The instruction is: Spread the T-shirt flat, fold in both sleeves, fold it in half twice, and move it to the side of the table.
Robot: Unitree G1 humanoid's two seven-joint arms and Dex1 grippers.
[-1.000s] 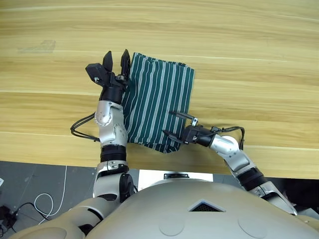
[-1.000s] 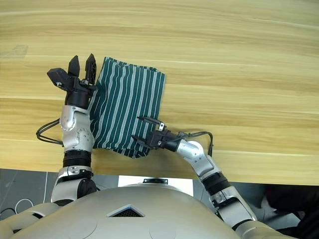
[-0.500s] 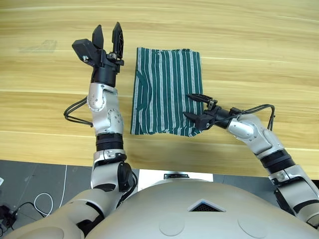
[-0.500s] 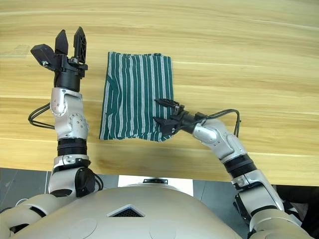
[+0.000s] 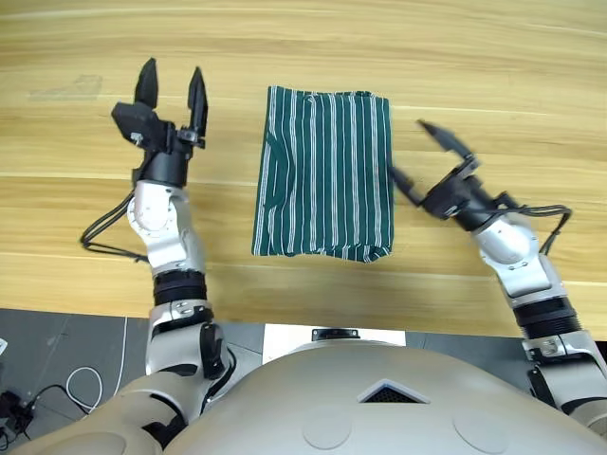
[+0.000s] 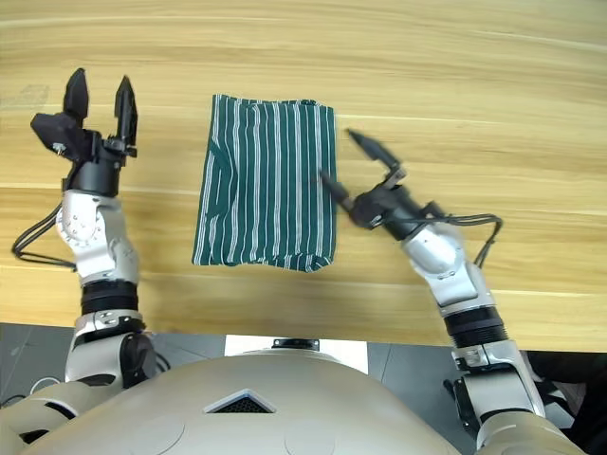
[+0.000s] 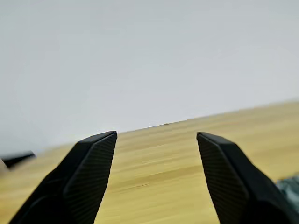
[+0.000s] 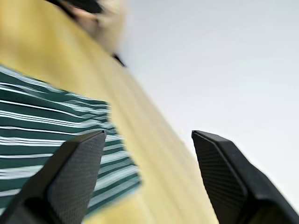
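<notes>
Both hands have drawn outward off the cloth: a second ago the left one sat at the far left corner of the folded shirt and the right one at its near right corner, and the bundle, then lying askew, now lies square to the surface's edge.

On the left, the left hand [image 5: 172, 76] is raised well clear of the cloth, its two black fingers [image 5: 196, 95] pointing away from the robot and spread apart with nothing between them. Its wrist view shows the same wide gap [image 7: 156, 135] over bare wood.

In the middle, the T-shirt [image 5: 325, 171], dark green with thin white stripes, lies flat on the wooden surface [image 5: 474, 57] as a neat folded rectangle, its long side running away from the robot. The near edge is slightly uneven, with a small bulge at the near right corner.

On the right, the right hand [image 5: 410, 150] sits just beside the shirt's right edge, apart from it, its fingers spread wide and empty. Its wrist view shows the striped cloth [image 8: 46, 135] off to the left side.
</notes>
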